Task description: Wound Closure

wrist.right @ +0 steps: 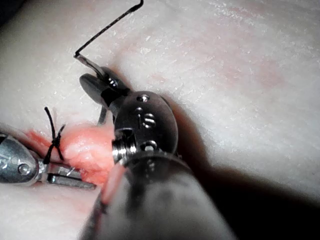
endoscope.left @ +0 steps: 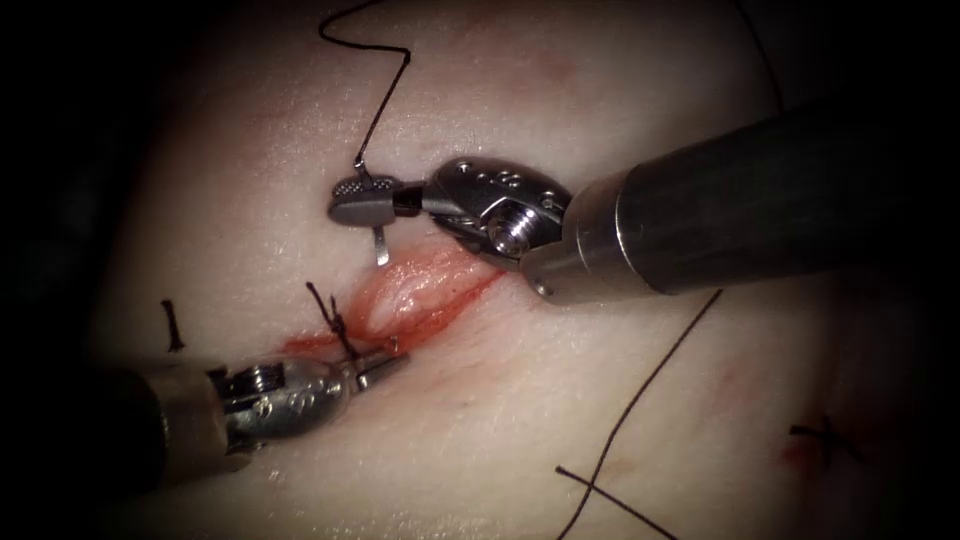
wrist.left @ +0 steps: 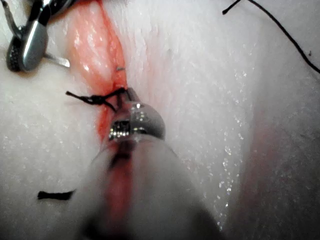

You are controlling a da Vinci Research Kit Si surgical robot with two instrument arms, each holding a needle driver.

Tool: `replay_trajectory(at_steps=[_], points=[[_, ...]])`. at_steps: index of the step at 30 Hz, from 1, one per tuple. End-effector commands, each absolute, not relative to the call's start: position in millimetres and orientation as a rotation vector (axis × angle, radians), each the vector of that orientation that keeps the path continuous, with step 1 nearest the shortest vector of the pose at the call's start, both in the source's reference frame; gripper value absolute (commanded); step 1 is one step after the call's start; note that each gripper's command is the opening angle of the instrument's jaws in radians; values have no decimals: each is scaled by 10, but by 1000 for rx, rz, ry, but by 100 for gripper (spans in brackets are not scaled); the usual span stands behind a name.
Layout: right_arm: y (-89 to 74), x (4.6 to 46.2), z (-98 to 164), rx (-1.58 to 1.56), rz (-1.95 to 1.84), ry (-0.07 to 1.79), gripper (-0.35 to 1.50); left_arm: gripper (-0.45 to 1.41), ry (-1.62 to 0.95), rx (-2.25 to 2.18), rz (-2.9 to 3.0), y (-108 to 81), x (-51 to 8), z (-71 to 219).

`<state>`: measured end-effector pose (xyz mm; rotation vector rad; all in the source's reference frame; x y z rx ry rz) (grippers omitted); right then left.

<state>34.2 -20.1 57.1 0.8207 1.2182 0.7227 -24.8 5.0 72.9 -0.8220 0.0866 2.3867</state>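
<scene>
Endoscope view: the tissue (endoscope.left: 600, 120) is split by an open cut (endoscope.left: 420, 290), knotted at its left end. The right tool (endoscope.left: 362, 198) is clamped on the needle (endoscope.left: 380, 245) near its thread (endoscope.left: 385, 95) end, above the cut, the needle driven into the tissue. The left tool (endoscope.left: 378, 362) is closed beside the knot (endoscope.left: 335, 325), seemingly steadying the edge.
</scene>
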Motion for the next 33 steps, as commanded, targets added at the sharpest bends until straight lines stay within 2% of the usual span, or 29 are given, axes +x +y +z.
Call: replay_trajectory(at_steps=[1,22,26,28,30,32,33], points=[[-213,345,576,839,730,1212,-35,-8,82,-822,2387,43,-254,735],[-284,320,563,1027,758,1156,-35,-12,82,-813,2384,47,-252,733],[-282,315,564,1014,768,1148,-35,-12,82,-812,2383,46,-252,733],[-274,317,567,925,689,1212,-35,-12,82,-812,2383,46,-252,733],[-268,319,568,897,676,1242,7,-12,82,-812,2383,46,-252,733],[-261,323,569,875,664,1262,71,-12,82,-811,2383,46,-252,732],[-258,325,570,858,650,1271,93,-12,83,-811,2383,45,-252,732]])
